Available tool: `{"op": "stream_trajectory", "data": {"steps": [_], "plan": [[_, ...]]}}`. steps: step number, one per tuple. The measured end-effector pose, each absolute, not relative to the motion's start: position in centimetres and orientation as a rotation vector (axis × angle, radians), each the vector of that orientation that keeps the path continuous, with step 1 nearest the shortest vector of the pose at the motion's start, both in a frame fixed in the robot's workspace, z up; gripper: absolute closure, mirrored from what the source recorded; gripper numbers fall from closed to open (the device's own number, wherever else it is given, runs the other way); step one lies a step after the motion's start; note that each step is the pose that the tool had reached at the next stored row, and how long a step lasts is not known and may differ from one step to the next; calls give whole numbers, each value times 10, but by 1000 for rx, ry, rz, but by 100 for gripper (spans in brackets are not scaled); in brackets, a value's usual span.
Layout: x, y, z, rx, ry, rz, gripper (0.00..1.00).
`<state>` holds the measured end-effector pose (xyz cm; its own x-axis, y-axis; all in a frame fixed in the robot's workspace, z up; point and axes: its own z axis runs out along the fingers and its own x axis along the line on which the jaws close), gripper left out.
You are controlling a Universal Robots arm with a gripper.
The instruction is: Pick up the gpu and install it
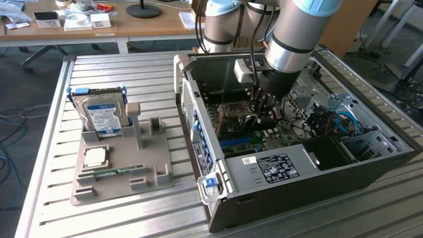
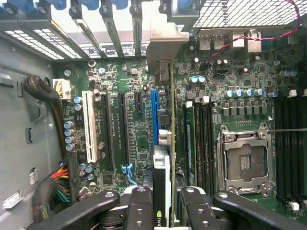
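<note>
Slatted metal table [image 1: 132, 218] holds 1 open computer case [image 1: 284, 198]; inside, my gripper [image 2: 165, 206] pinches 1 gpu [image 2: 162, 182] edge-on above the motherboard [image 2: 139, 143], just beside 1 blue slot [image 2: 154, 117].

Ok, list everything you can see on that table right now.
table: one, slotted aluminium, under everything
computer case: one, black, open, exterior view's right
motherboard: one, green, inside the case
CPU socket: one, silver, empty, on the motherboard
gpu: one, dark with pale bracket, edge-on over the motherboard
fixture tray: one, grey, exterior view's left
hard drive: one, silver, blue-white label, upright in the tray
memory stick: one, green, lying in the tray
arm: one, silver-grey, reaching into the case
gripper: one, black, shut on the gpu
</note>
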<state>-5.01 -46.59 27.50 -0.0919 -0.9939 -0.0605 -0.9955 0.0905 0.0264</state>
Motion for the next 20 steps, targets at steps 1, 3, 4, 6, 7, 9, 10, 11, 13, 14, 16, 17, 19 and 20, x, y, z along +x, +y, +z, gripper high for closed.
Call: {"op": "stream_trajectory", "data": {"steps": [1,3,4,6,7,9,10,11,13,14,16,17,19,20], "plan": [[-50,-466,275,-2099,2300,94,73],[-50,-466,275,-2098,2300,94,73],[-51,-466,275,-2098,2300,95,73],[-52,-466,275,-2098,2299,95,73],[-52,-466,275,-2098,2299,95,73],[-52,-466,275,-2098,2299,95,73],[-52,-466,275,-2098,2299,95,73],[-53,-466,275,-2098,2299,95,73],[-53,-466,275,-2098,2299,95,73],[-53,-466,275,-2098,2300,95,73],[-55,-466,275,-2098,2299,95,73],[-55,-466,275,-2098,2299,95,73],[-56,-466,273,-2098,2299,95,73],[-57,-466,273,-2098,2299,95,73]]}}
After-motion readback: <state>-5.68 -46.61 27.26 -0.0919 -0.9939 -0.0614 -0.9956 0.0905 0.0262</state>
